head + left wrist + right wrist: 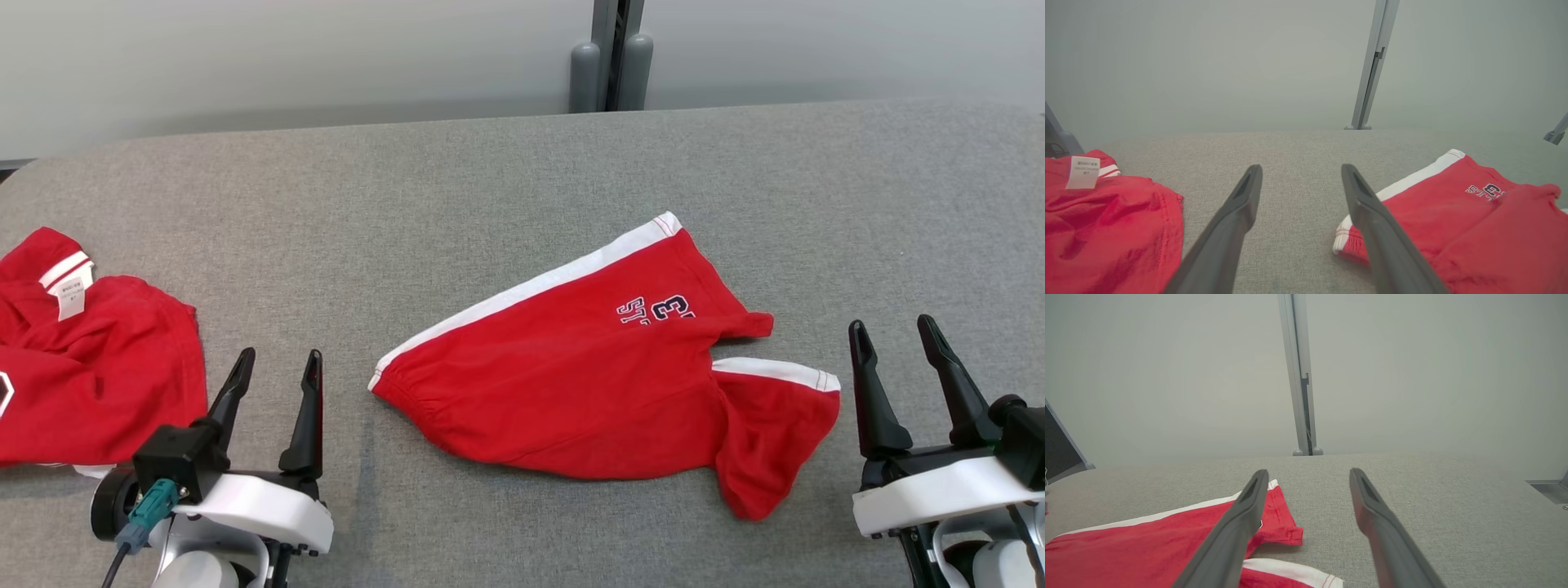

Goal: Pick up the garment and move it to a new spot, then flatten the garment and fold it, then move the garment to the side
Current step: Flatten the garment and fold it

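Red shorts point(588, 384), rumpled, between left gripper point(279, 358) and right gripper point(891, 325), both splayed empty, likely flanking for pickup.

Light is even and diffuse, leaving faint soft shadows under the red shorts point(588, 384). The head view is sharp. Both wrist views look hazy, their backgrounds washed pale and soft.

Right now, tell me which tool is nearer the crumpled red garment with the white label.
Left. The left tool sits beside the red garment; the right tool is far off, beyond the white-striped red shorts.
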Controlling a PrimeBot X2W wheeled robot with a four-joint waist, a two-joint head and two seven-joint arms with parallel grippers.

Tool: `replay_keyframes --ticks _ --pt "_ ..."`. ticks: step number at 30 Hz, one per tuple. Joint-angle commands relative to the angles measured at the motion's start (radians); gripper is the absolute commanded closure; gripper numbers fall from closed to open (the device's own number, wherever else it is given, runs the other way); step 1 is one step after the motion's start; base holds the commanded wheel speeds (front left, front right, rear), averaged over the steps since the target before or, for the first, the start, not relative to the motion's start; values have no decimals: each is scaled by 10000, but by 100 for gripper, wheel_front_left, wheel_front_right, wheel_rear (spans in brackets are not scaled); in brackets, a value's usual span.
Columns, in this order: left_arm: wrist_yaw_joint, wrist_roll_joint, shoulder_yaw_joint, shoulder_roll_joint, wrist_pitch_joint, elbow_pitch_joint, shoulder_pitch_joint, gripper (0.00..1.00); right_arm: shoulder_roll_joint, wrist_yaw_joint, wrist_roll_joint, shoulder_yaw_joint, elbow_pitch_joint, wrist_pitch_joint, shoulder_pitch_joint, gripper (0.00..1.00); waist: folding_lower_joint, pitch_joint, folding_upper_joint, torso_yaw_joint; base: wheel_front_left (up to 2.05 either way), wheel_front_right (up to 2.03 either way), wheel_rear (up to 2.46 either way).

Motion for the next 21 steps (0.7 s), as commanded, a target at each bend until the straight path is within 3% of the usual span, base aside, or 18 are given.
replay_keyframes --ticks 1,9,21 --pt "31 -11 24 103 23 -44 -100 0 -35 2 -53 -39 -15 23 39 0 0 30 0 -3 0 0 0" --pt "-257 -44 -259 314 937 -54 -906 0 -4 2 -35 38 -53 -37 -177 0 0 355 0 -73 0 0 0" --pt "-957 -740 -818 196 2578 1222 -1412 0 37 2 54 150 89 -183 -411 0 0 829 0 -368 0 0 0"
